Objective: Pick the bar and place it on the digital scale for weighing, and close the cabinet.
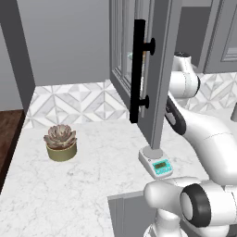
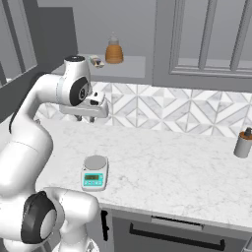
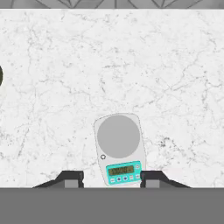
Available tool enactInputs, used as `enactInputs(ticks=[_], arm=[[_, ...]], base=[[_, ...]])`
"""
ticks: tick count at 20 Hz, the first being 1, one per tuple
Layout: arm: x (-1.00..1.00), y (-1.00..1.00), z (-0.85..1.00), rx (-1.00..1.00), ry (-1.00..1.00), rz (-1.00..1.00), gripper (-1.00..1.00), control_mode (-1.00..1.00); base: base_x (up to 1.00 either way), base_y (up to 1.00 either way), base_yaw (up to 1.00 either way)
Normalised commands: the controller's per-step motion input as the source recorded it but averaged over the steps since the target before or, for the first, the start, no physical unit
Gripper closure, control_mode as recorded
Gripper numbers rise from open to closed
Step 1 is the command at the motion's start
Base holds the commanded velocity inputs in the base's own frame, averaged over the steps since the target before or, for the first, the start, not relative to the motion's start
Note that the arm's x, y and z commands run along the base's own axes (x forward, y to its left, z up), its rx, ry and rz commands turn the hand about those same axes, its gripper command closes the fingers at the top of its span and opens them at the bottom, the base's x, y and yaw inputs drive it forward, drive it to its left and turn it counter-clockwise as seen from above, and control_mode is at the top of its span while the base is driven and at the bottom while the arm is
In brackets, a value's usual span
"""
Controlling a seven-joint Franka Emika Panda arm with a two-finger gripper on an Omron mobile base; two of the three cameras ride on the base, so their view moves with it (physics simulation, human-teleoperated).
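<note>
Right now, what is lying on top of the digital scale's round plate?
Nothing lies on it: the digital scale shows a bare grey plate in the hand view. In the left base view the open cabinet door covers part of that plate.

Bench (image 1: 69, 194): white marble with fine grey veining, broad and flat, running along the wall.
Backsplash (image 2: 187, 110): tiled in grey and white triangular geometric pattern, between bench and wall units.
Wall (image 1: 65, 41): plain grey above the tiles in the left base view.
Floor (image 1: 9, 134): dark wood boards, seen past the bench's left end.
Glass-fronted cabinet (image 2: 211, 42): grey, framed panes, mounted above the backsplash.
Lower front (image 2: 172, 231): dark grey under the bench edge, with a long horizontal black handle.
Succulent (image 1: 60, 142): pinkish rosette in a round olive pot, on the bench at left.
Canister (image 2: 242, 143): small grey, at the bench's right end.
Light: even, soft, no hard shadows.
</note>
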Motion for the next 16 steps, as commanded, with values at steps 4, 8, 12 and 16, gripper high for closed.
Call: enactInputs(ticks=[4,8,12,16], arm=[[-0.25,0.0,0.0,0.0,-0.01,0.0,-1.0,-1.0],[-0.67,0.0,0.0,-0.01,-0.12,0.0,-1.0,-1.0],[-0.44,0.0,0.24,0.03,-0.27,0.1,-1.0,-1.0],[-0.29,0.0,0.41,0.05,-0.35,0.08,-1.0,-1.0]], base=[[0.0,0.0,0.0],[0.0,0.0,0.0],[0.0,0.0,0.0],[0.0,0.0,0.0]])
